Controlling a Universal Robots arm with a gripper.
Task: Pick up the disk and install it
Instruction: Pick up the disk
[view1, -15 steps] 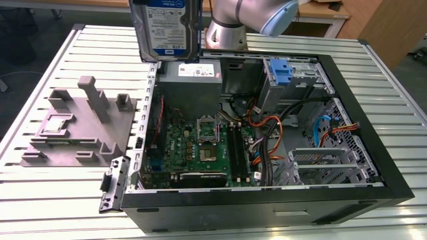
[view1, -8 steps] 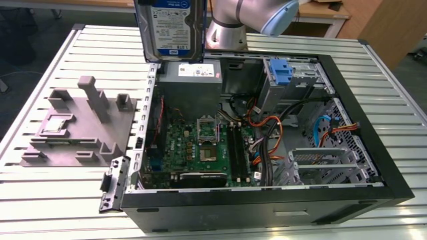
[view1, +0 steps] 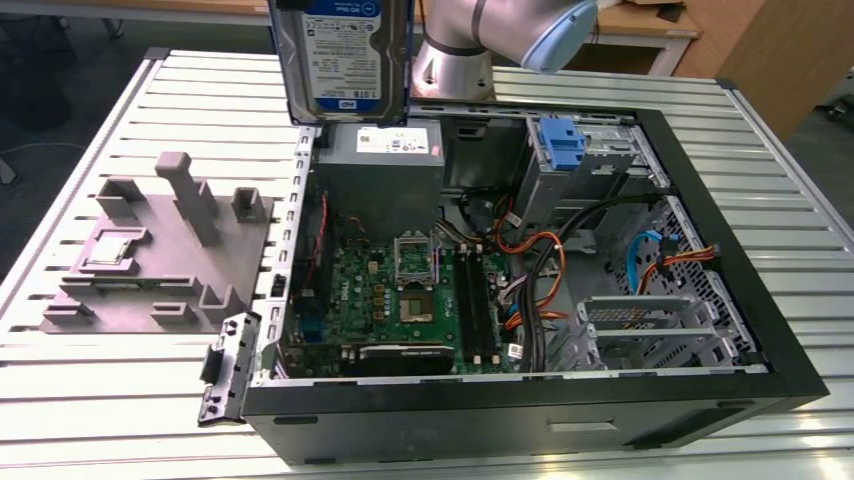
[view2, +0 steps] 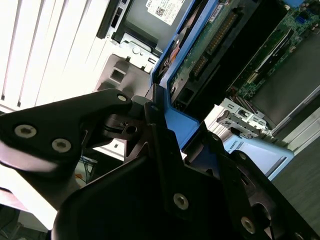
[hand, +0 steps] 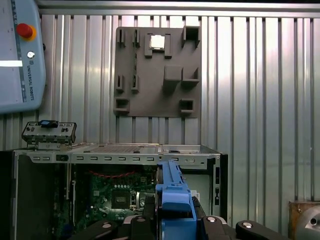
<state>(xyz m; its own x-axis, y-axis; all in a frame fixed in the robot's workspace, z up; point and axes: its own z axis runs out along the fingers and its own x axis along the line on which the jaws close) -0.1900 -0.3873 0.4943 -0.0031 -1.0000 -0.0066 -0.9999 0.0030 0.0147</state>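
Observation:
The disk (view1: 342, 55) hangs upright in the air above the back left corner of the open computer case (view1: 534, 405), its white label with a blue band facing the exterior camera. The second wrist view shows its green circuit-board side (view2: 210, 55) and the blue plastic bracket along its edge. My gripper (view2: 172, 122) is shut on that bracket, with a black finger on either side. In the first wrist view the disk (hand: 172, 195) shows edge-on in the gripper (hand: 172, 220), above the case's rim (hand: 125, 150).
Inside the case are a grey power-supply box (view1: 380, 150), the green motherboard (view1: 400, 290), loose cables and a drive cage holding a bare blue bracket (view1: 566, 145). A grey fixture plate (view1: 160, 250) lies on the slatted metal table (view1: 107, 400) at the exterior view's left. A pendant (hand: 20, 55) lies beyond.

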